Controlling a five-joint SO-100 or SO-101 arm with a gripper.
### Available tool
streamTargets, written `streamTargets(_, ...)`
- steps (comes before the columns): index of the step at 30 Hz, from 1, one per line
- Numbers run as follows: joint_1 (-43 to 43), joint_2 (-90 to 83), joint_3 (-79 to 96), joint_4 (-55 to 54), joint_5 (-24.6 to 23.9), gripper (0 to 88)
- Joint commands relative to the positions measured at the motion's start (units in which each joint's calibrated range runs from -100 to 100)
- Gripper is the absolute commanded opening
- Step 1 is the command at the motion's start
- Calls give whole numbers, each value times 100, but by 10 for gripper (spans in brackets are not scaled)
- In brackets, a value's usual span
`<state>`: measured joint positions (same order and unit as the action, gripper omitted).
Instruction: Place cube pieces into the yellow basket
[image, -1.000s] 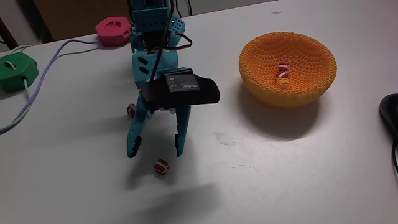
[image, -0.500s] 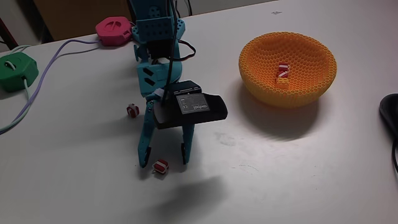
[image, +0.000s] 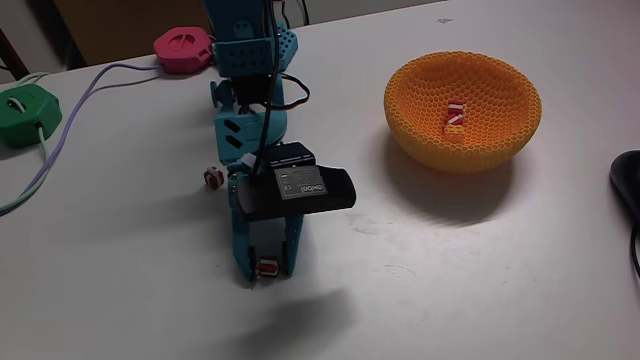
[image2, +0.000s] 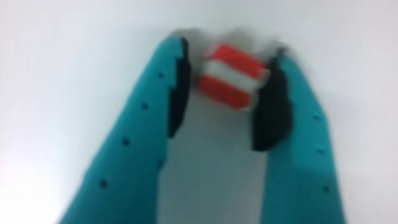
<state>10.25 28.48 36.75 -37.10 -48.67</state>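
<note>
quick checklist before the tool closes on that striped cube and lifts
1. Cube between the fingers: ok, it sits in the gap near the tips in the wrist view.
2. Tool down at table level: ok, the tips reach the table around the cube.
3. Grip closed: not ok, a gap shows at least on the cube's left side.
4. Cube squared to the pads: not ok, it looks slightly rotated.
5. Basket has room: ok, two pieces inside.
6. Path to the basket free: ok, bare table between.
7. Other loose cube undisturbed: ok, beside the arm.
</note>
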Motion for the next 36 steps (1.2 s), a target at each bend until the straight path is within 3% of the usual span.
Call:
streamTargets(1, 84, -45, -367, 18, 239, 0)
streamTargets(7, -28, -471, 85, -1077, 557, 0)
streamTargets(12, -960, -1731, 605, -425, 400, 0)
streamTargets(15, -1789, -2564, 731, 887, 83, 0)
streamTargets(18, -2619, -3094, -11, 3189, -303, 0)
streamTargets(21, -3159, -3284, -868, 4805, -498, 0)
streamTargets(28, -4324, -3672, -1850, 7472, -1148, 0)
streamTargets(36, -5275, -3852, -2178, 9193, -1832, 0)
